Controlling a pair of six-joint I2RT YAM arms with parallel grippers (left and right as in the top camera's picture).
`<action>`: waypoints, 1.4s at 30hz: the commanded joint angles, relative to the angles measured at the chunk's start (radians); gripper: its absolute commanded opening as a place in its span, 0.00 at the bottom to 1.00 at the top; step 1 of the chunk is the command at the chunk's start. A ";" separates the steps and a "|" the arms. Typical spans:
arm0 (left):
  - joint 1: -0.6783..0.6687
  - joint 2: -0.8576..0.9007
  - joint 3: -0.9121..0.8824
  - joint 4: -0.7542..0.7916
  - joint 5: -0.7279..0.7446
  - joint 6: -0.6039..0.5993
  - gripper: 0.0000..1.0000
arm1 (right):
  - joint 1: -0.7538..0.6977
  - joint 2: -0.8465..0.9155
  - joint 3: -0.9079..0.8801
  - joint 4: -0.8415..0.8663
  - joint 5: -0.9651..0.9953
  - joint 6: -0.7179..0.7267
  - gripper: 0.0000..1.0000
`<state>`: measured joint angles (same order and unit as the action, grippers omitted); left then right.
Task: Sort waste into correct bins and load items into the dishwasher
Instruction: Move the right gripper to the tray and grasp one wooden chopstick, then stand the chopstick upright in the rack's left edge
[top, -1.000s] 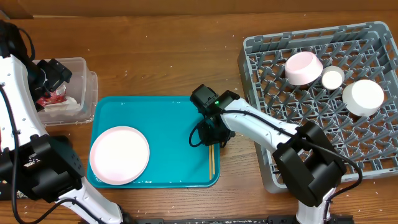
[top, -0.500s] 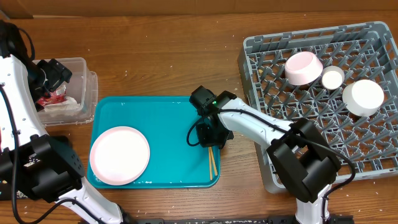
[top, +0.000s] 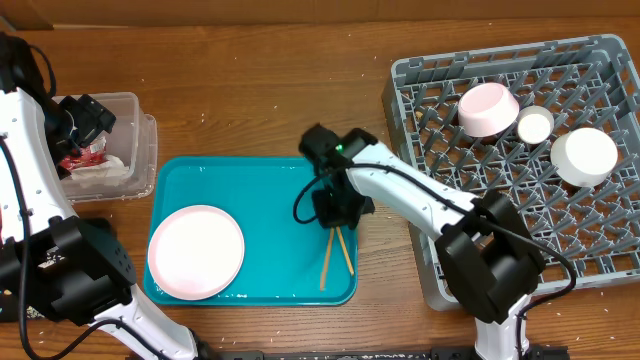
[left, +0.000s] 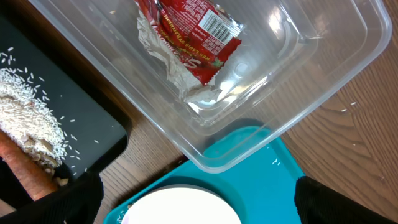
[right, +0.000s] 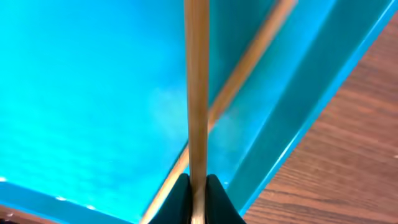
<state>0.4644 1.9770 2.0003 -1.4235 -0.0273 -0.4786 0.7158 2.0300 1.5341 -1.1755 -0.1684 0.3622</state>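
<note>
My right gripper (top: 334, 214) (right: 198, 186) is shut on one thin wooden chopstick (right: 197, 87) over the right part of the teal tray (top: 270, 190). The second chopstick (right: 249, 68) lies slanted on the tray under it; both show in the overhead view (top: 328, 260). The pale pink plate (top: 196, 252) (left: 186, 210) lies at the tray's left. My left gripper (top: 88, 118) (left: 196, 196) is open and empty above the clear tub (top: 135, 105) (left: 323, 81), which holds the red sauce packet (left: 199, 34) and the crumpled napkin (left: 163, 53).
The black tray (left: 93, 124) holds rice (left: 22, 118) and the carrot stick (left: 25, 177). The grey dish rack (top: 420, 90) at the right holds the pink bowl (top: 488, 108), the tiny cup (top: 535, 125) and the white bowl (top: 584, 156). Rice grains are scattered on the wooden table.
My right gripper has risen and moved slightly up-left with one chopstick. The two chopsticks now splay apart. The teal tray and the plate shifted a little toward the front right.
</note>
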 joint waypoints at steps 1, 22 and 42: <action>-0.007 -0.002 -0.002 0.000 -0.006 0.000 1.00 | 0.005 -0.013 0.126 -0.048 -0.021 -0.053 0.04; -0.007 -0.002 -0.002 0.000 -0.006 0.000 1.00 | -0.484 -0.034 0.464 -0.181 0.053 -0.326 0.04; -0.007 -0.002 -0.002 0.000 -0.006 0.000 1.00 | -0.559 -0.003 0.397 -0.136 0.032 -0.365 0.53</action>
<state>0.4644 1.9770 2.0003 -1.4239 -0.0280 -0.4786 0.1520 2.0239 1.9331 -1.3033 -0.1268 -0.0448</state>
